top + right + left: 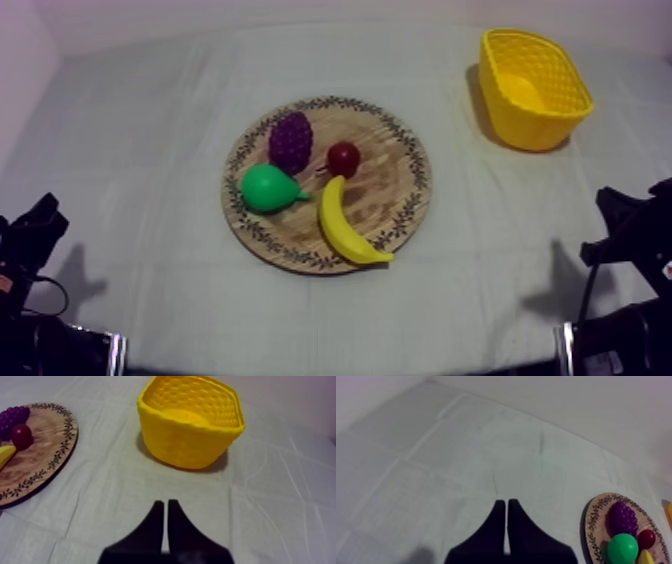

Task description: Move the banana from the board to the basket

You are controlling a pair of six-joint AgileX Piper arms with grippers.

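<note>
The banana (345, 225) lies on the wooden board (400, 215), well apart from the yellow basket (560, 120).
Top view: smooth and curved, the banana rests on grained wood inside a leaf-patterned rim, beside a glossy green pear (268, 188), knobbly purple grapes (291, 141) and a small red fruit (343, 158); the left arm (30, 250) and right arm (630, 240) sit low at the counter's (150, 150) near corners. Left wrist view: the left gripper (503, 502) is a narrow black wedge, holding nothing, over creased cloth (461, 451). Right wrist view: the right gripper (165, 502), equally narrow and holding nothing, points toward the basket's lattice-moulded wall.
</note>
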